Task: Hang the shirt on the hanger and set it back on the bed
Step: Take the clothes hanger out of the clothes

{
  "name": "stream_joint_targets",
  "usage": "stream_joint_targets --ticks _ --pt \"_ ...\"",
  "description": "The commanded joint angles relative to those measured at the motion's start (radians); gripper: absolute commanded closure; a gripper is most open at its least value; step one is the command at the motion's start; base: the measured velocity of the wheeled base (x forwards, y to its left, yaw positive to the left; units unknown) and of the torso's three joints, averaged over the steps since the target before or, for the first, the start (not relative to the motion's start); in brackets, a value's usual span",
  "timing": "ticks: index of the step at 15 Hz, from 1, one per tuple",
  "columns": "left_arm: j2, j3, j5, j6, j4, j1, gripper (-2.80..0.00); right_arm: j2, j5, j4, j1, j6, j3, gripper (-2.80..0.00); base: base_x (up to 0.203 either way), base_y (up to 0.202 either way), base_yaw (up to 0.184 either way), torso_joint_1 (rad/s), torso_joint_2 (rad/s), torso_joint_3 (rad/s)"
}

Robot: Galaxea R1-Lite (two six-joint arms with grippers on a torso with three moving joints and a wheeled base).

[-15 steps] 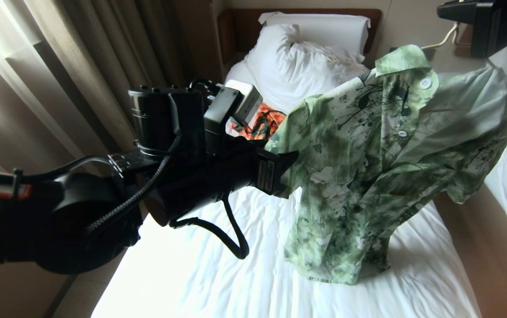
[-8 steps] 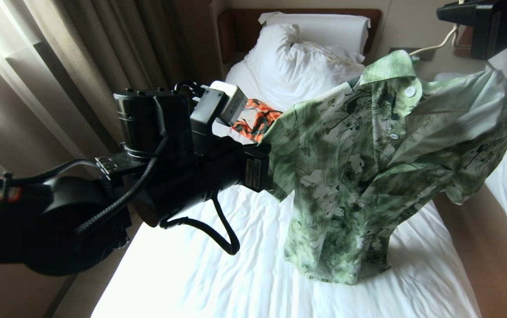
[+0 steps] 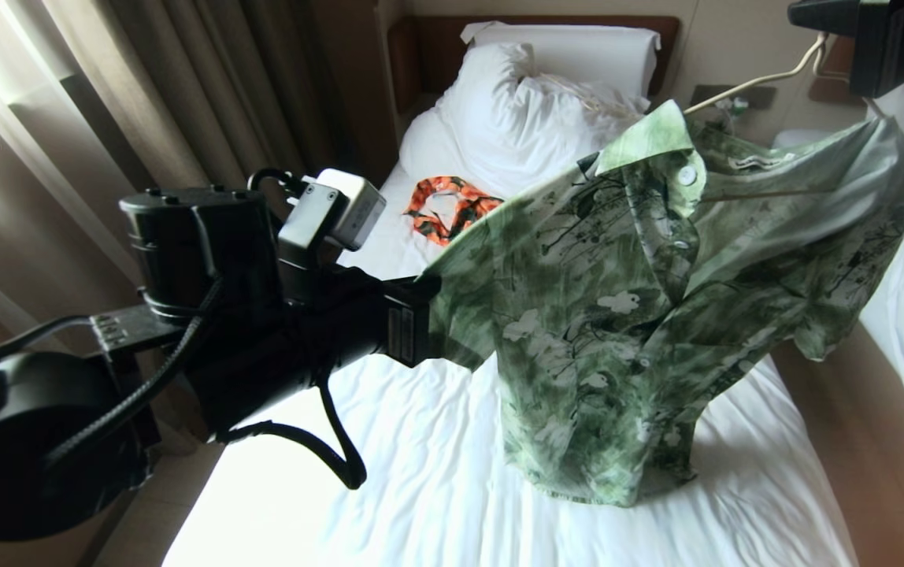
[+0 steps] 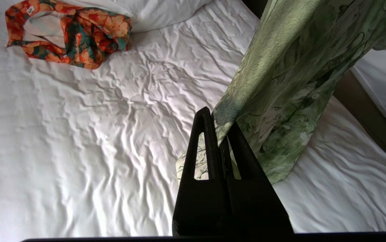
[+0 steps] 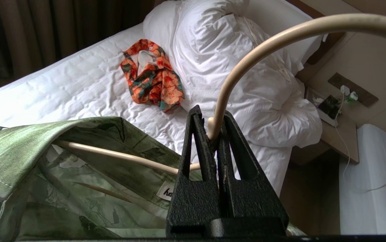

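Shirt (image 4: 290, 77) edge pinched in left tool (image 4: 220, 129), above bed (image 4: 88, 134).

The shirt (image 3: 641, 315) hangs across the bed's (image 3: 420, 488) middle, its hem touching the sheet. Bare sheet lies open toward 7 o'clock of it. At 11 o'clock the orange patterned garment (image 3: 448, 206) and the bunched duvet (image 3: 531, 110) block the head end.

One shirt (image 3: 617, 315), one hanger (image 5: 280, 37), one orange garment (image 3: 448, 206), two beds (image 3: 420, 472).
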Motion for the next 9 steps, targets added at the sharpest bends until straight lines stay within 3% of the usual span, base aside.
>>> stream_joint_targets --ticks 1,9 --pt "-0.033 0.047 0.002 0.002 -0.046 0.002 0.0 -0.007 0.0 0.001 -0.001 -0.003 -0.003 0.0 0.0 0.0 0.0 0.0 0.0 0.0" --pt "-0.023 0.198 -0.003 -0.003 -0.191 -0.016 0.0 -0.013 -0.001 0.003 -0.004 -0.011 -0.012 0.0 0.0 0.0 0.0 0.0 0.0 0.0"
